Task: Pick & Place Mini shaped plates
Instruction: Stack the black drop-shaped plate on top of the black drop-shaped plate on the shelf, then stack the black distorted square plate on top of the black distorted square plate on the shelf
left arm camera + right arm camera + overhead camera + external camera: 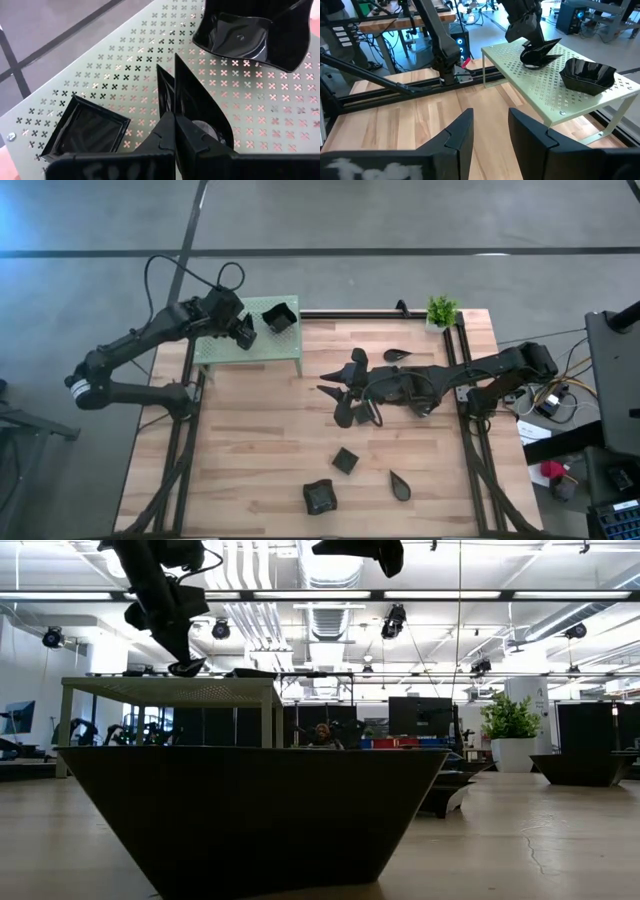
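Two small black plates (279,317) sit on the green stand (255,350), the left gripper (172,107) pinched on a third just above it, the right gripper (490,131) open and empty over the table (250,450), where several plates remain.

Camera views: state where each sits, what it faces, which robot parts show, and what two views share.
High view: overhead, facing down on the table; both arms.
Low view: table height, facing across; near plate in front, left gripper above.
Left wrist view: faces the green stand; own fingers shut on a leaf plate.
Right wrist view: faces that stand across the wood; right gripper open.
Both wrist views share the deep square plate.
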`<state>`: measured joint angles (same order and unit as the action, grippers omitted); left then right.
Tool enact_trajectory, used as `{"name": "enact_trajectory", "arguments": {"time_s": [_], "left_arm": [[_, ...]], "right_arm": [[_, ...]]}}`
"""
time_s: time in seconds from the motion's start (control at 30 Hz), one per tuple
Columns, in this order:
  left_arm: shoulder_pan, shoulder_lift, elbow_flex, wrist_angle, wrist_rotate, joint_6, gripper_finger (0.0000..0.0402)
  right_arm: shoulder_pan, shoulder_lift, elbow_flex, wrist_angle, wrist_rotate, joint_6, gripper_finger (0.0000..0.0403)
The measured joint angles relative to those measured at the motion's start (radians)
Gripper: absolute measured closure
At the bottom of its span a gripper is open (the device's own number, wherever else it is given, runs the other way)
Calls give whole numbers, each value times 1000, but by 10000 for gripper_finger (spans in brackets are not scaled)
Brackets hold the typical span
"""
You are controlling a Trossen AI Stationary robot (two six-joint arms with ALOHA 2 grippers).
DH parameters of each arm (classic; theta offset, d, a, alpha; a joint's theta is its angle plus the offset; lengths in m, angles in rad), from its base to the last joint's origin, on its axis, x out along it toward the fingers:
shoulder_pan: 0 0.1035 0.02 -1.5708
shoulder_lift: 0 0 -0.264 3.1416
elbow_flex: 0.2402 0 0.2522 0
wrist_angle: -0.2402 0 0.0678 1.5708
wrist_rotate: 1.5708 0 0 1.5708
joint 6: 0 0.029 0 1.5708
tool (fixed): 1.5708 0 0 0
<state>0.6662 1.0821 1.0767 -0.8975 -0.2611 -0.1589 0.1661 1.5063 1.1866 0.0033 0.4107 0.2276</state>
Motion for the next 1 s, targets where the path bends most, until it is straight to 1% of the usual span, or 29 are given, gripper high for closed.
{"name": "enact_trajectory", "arguments": {"time_s": [0.3,0.43,0.63,0.8,0.9,1.0], "left_arm": [[0,12,-1,0,-15,7,401],[0,33,-1,0,-17,7,394],[0,55,-2,8,-24,9,370],[0,55,-2,16,-27,9,341],[0,50,13,14,-26,11,330],[-8,33,40,15,-21,69,329]], "right_arm": [[0,0,0,0,0,0,294],[0,0,0,0,0,0,301],[0,0,0,0,0,0,309],[0,0,0,0,0,0,314],[0,0,-1,-4,0,-3,313],[0,-3,-1,-36,0,-3,309]]}}
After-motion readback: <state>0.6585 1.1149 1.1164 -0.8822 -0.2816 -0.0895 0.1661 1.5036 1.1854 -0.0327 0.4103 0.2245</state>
